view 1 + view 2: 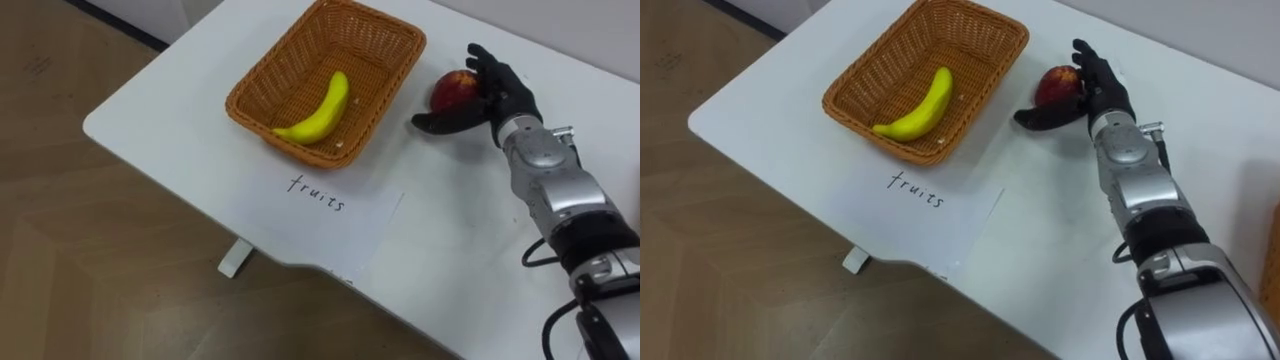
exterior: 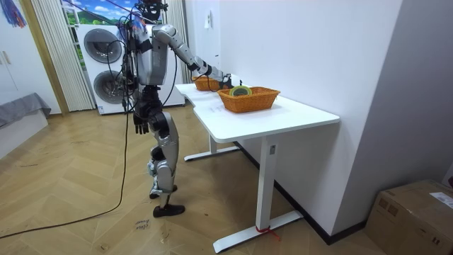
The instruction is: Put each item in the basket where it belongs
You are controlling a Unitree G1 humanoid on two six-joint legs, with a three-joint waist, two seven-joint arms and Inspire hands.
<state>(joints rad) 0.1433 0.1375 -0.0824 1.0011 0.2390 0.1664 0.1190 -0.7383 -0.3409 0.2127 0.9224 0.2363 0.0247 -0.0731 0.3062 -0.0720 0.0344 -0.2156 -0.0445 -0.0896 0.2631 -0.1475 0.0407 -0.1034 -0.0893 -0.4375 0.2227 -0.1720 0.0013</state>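
I am standing at the white desk (image 1: pixel 180 150), holding my right hand (image 1: pixel 500 88) out over its far side. The wicker basket (image 1: pixel 300 55) is sitting just left of that hand. The sheet of paper (image 1: pixel 330 225) is lying left of the hand and nearer to me. The banana (image 1: pixel 322 110) is lying inside the basket. The red apple (image 1: pixel 452 90) is resting on the desk between my thumb and fingers, which are spreading loosely around it, not clenching. My left hand (image 2: pixel 141 126) is hanging by my hip.
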